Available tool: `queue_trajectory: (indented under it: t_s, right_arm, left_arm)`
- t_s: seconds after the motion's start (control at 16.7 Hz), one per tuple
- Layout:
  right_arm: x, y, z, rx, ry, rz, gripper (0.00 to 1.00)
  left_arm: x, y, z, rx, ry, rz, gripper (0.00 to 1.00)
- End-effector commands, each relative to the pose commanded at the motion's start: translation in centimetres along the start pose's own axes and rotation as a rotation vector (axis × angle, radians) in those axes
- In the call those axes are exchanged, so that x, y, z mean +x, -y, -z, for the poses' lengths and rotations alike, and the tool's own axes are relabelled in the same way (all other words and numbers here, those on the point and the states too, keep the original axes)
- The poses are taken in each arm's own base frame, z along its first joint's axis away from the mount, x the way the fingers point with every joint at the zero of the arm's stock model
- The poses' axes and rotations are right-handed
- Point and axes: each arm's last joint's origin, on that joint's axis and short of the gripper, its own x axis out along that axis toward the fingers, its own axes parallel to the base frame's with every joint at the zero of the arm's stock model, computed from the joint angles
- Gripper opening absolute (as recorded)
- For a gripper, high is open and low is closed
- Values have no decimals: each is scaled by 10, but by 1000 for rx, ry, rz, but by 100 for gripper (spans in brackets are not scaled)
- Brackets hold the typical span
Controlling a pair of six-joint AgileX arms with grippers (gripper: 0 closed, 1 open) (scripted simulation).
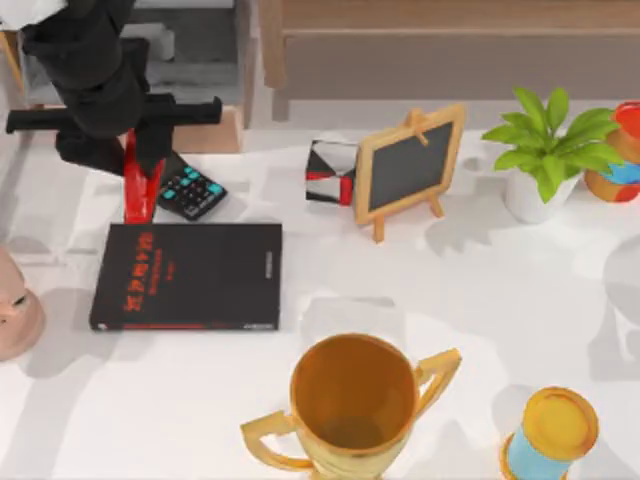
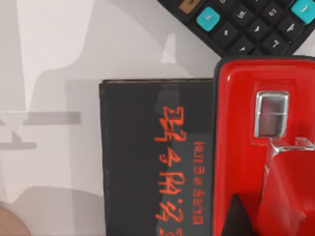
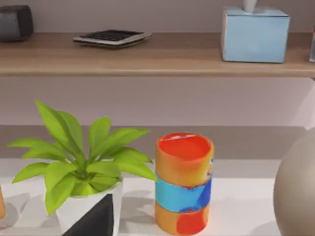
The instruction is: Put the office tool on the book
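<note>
Overhead, the left arm (image 1: 100, 90) is seen at the surface's (image 1: 450, 290) far left, above a red stapler (image 1: 140, 185); whether its gripper is apart or together cannot be told. The calculator (image 1: 192, 190) is found on the surface just beside the stapler, near the book's (image 1: 190, 275) far edge.

At the left wrist, the stapler (image 2: 261, 147) is shown overlapping the book (image 2: 142, 162), with the calculator (image 2: 246, 24) beyond.

At the right wrist, a potted plant (image 3: 78, 167) and an orange can (image 3: 184, 182) are seen.
</note>
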Motion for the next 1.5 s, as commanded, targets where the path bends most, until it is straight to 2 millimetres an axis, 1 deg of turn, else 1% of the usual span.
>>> queue_trajectory:
  t_s: [0.18,0.36,0.72,1.02,1.08,1.2,1.32,1.5]
  right_arm:
    - [0,0,0,0,0,0,100]
    - [0,0,0,0,0,0,100]
    - [0,0,0,0,0,0,100]
    - [0,0,0,0,0,0,100]
    - [0,0,0,0,0,0,100]
    - [0,0,0,0,0,0,100]
    - [0,0,0,0,0,0,100]
    - [0,0,0,0,0,0,100]
  left_arm:
    - [26,26,18,4,-48,-35,0]
    - [36,37,26,-1,-60,-55,0]
    - [34,35,25,-4,-55,-51,0]
    - [8,42,16,-8,71,46,0]
    - [5,43,15,-6,88,67,0]
    - [7,47,16,6,98,87,0]
    - [17,51,19,26,76,72,0]
    - [45,45,25,26,2,-2,0]
